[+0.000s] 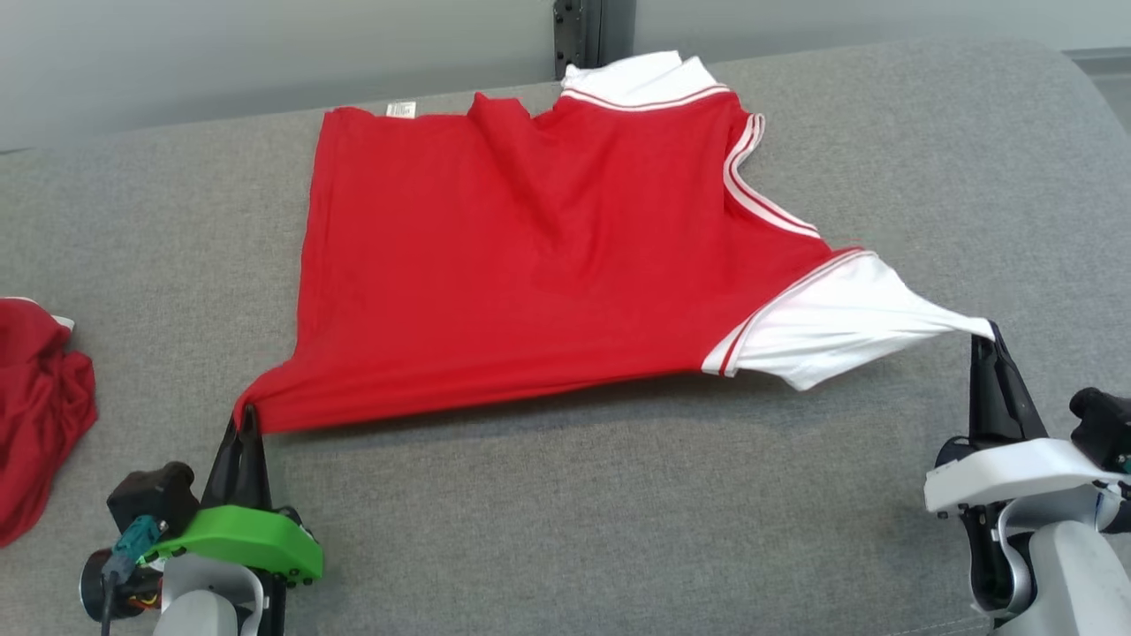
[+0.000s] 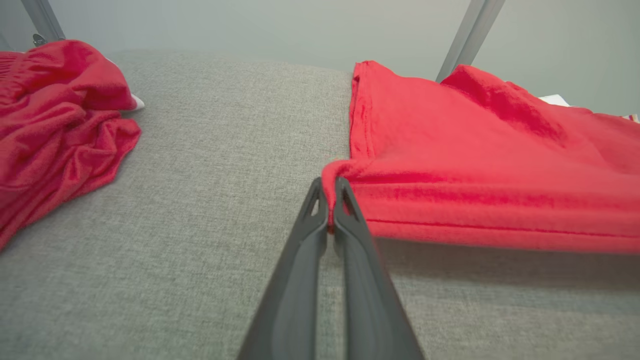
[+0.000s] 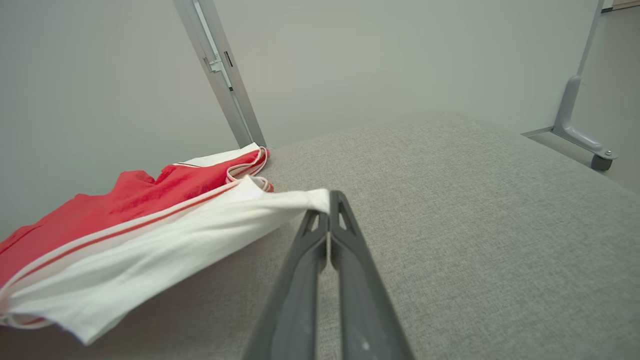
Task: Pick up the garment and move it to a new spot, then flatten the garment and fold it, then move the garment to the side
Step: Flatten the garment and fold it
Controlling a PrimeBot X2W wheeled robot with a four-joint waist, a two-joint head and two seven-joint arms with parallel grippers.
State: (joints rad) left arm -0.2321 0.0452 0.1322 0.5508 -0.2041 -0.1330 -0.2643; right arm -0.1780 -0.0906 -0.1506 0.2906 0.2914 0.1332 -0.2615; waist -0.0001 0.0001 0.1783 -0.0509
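Note:
The garment (image 1: 530, 256) is a red shirt with white sleeves and white striped trim, spread across the grey padded surface (image 1: 618, 512). My left gripper (image 1: 245, 422) is shut on its near-left red hem corner (image 2: 334, 172), which is lifted a little. At the right, my right gripper (image 1: 988, 334) is shut on the tip of the white sleeve (image 3: 200, 235), pulling it out taut to the right. The near edge of the garment hangs slightly off the surface between both grips. Its collar (image 1: 636, 79) lies on the right side, between the sleeves.
A second crumpled red garment (image 1: 40, 406) lies at the left edge of the surface, also in the left wrist view (image 2: 55, 120). A metal post (image 1: 579, 35) stands behind the far edge. A wall runs along the back.

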